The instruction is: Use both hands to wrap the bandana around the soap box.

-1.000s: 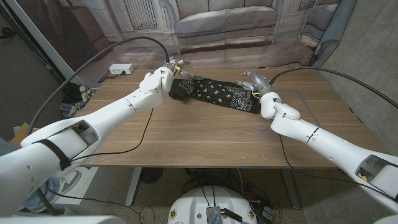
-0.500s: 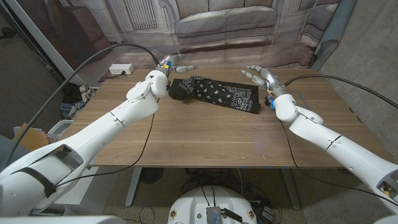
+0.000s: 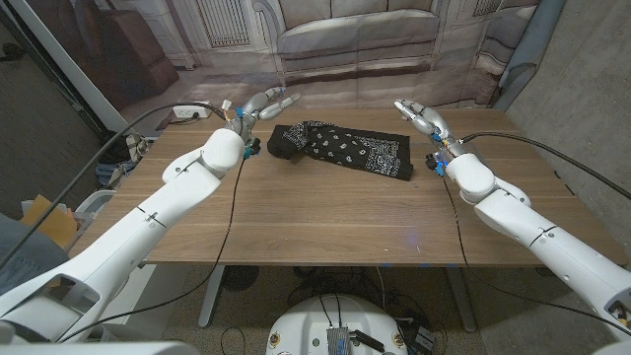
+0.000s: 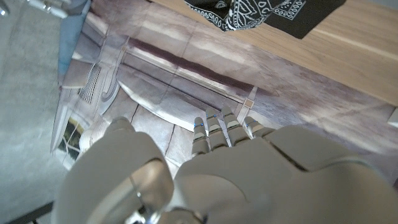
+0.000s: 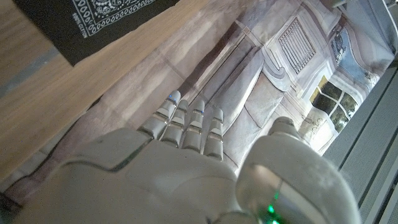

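Bandana lies bunched and part-spread on the wooden table, between the robot's two hands and held by neither. No soap box can be made out; a lump at the cloth's end nearer the left hand may hide it. That hand hangs past the table's far edge, fingers apart and empty; the right hand hovers just beyond the cloth's other end, likewise spread and empty. With both hands off the cloth, the loose folds could slacken and slip off whatever they cover. A second ago both hands sat at the ends of the cloth; they have since lifted and drawn outward.
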You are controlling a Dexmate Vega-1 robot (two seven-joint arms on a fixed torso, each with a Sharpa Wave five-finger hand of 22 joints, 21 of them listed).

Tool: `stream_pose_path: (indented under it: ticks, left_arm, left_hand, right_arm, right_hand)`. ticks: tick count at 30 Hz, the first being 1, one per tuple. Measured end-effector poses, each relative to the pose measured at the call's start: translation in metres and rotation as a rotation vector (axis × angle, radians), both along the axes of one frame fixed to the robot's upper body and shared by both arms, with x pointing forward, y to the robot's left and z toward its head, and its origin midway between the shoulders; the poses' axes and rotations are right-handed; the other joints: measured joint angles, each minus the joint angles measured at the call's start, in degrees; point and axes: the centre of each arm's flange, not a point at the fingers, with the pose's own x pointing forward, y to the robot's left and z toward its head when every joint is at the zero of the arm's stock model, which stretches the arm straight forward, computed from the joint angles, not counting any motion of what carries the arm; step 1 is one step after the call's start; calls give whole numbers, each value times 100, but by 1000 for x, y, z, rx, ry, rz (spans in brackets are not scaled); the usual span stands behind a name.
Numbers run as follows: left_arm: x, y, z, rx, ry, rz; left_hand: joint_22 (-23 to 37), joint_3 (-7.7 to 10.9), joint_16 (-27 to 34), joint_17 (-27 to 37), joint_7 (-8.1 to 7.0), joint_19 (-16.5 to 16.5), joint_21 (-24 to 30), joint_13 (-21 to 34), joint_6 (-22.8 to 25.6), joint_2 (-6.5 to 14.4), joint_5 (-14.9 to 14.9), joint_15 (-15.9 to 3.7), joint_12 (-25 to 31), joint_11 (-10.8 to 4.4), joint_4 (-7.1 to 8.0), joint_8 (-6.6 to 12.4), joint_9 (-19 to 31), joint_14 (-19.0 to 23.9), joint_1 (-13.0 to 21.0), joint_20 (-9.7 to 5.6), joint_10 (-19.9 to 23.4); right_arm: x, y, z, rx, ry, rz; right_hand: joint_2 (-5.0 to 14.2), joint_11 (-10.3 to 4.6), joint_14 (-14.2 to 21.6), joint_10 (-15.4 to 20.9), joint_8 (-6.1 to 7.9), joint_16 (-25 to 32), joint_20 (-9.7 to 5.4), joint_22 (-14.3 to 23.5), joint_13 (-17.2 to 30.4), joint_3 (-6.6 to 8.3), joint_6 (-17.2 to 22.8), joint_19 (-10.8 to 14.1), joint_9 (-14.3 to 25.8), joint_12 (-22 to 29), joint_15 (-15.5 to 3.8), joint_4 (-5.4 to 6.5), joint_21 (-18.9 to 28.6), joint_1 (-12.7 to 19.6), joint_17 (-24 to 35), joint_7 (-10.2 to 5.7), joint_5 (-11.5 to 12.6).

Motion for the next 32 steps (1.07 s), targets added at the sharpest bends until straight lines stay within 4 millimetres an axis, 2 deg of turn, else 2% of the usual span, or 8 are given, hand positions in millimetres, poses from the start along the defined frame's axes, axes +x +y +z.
stream_pose_path:
  ticks: [3,6,7,11,18,22,26,32]
  left_arm:
    - [-1,7,-6,-46,7,-47]
    - [-6,3,-4,-81,-5,-113]
    - [-2,17,-14,-107,13,-105]
    - [0,28,-23,-159,26,-151]
    - [4,37,-35,-236,36,-224]
    - [6,41,-42,-257,43,-246]
    - [6,42,-44,-267,43,-261]
    - [5,44,-47,-259,48,-271]
  left_hand:
    - [0,-29,0,0,-33,5,0,-19,-114,21,0,8,0,0,29,-35,0,-9,-97,5,0]
    - [0,-45,0,0,-42,45,0,-19,-184,21,0,9,0,10,13,-34,0,-9,-99,44,-11]
    - [0,-46,0,0,-58,65,0,-19,-199,25,0,8,0,29,13,-34,0,-9,-168,63,-29]
    - [-10,-79,0,0,-62,64,0,-19,-204,43,0,8,0,51,27,-34,0,-9,-225,63,-52]
    - [-27,-133,0,-26,-93,167,0,-45,-234,75,0,-40,-39,-103,21,-34,-27,12,-315,165,-153]
    - [-27,-150,-25,-27,-93,164,0,-45,-234,74,0,-62,-68,-97,4,-27,-27,-42,-316,162,-213]
    - [-27,-182,-31,-26,3,230,0,-67,-201,74,0,-9,-68,77,-28,21,-27,-46,-407,-128,-239]
    - [-53,-196,-31,-26,42,279,0,-72,-162,74,0,80,-68,111,-42,36,-27,-80,-406,-176,-238]
  right_arm:
    - [1,-4,-2,46,25,68]
    - [5,-14,-4,122,50,88]
    - [3,-9,-5,100,55,143]
    - [5,-14,-8,136,76,189]
    - [7,-20,-17,212,115,281]
    - [7,-22,-22,243,127,312]
    - [6,-23,-26,266,136,325]
    - [2,-19,-29,286,148,345]
  right_hand:
    - [7,24,30,25,0,0,-12,0,0,-8,-95,51,0,0,-30,7,0,-52,0,50,0]
    - [7,79,61,18,0,0,-12,0,0,-30,-135,51,0,0,0,30,0,-97,0,71,1]
    - [7,82,61,21,0,0,-12,0,0,-30,-144,51,1,0,0,30,0,-97,5,80,3]
    - [0,118,61,40,0,0,-12,0,0,-54,-160,50,1,0,0,54,0,-151,16,96,3]
    - [11,253,114,49,0,0,9,1,-17,-109,-170,71,-27,0,53,109,0,-297,16,175,3]
    - [-2,295,133,29,0,0,9,1,-28,-133,-183,70,-27,0,72,132,-1,-344,16,187,3]
    - [-25,296,111,30,0,0,9,1,-28,-133,-170,70,-26,0,94,132,-34,-368,16,236,4]
    - [7,295,111,30,29,-1,9,2,-28,-133,-171,70,-26,0,94,132,-34,-399,15,236,4]
